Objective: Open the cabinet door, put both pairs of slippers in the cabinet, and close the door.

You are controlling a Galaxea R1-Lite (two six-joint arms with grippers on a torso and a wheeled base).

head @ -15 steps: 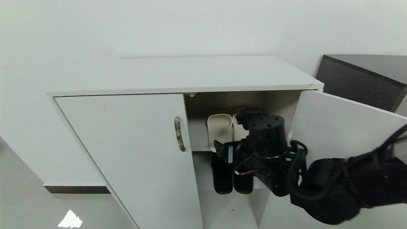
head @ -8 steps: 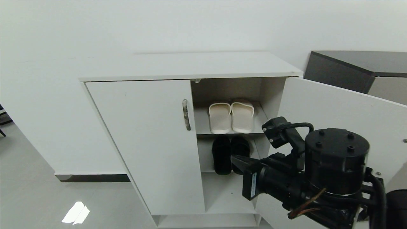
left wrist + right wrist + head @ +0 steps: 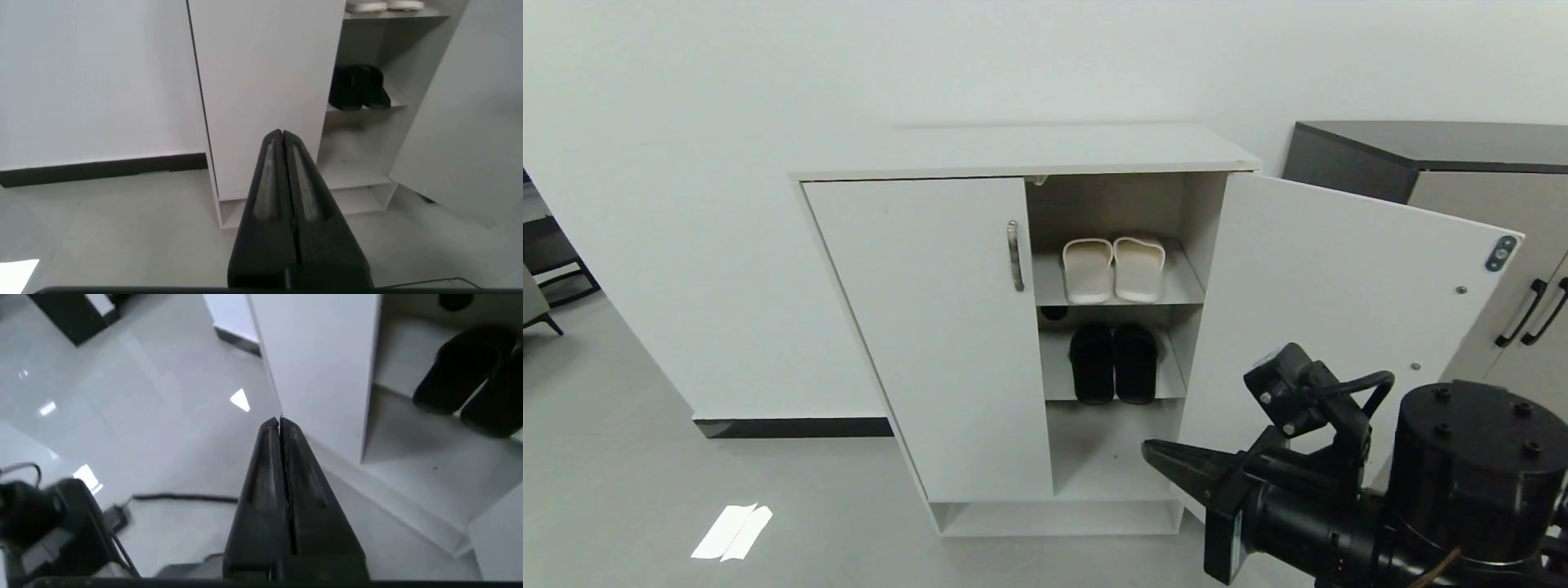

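The white cabinet [image 3: 1029,151] stands against the wall with its left door [image 3: 931,327] closed and its right door [image 3: 1339,310] swung wide open. A white pair of slippers [image 3: 1112,269] sits on the upper shelf. A black pair of slippers [image 3: 1112,363] sits on the shelf below. My right gripper [image 3: 1153,451] is shut and holds nothing, low in front of the open door, outside the cabinet. The left gripper [image 3: 282,137] is shut too, held back from the cabinet and pointing toward the closed door [image 3: 261,73]. The black slippers [image 3: 474,376] also appear past the right gripper [image 3: 279,423].
A dark grey cabinet [image 3: 1421,163] with black handles [image 3: 1535,310] stands just right of the open door. A chair [image 3: 547,261] is at the far left. The grey floor [image 3: 727,457] in front is open. A cable lies on the floor.
The whole head view has shifted: the camera backed away from the cabinet. My right gripper came out from beside the black slippers and now sits outside the cabinet.
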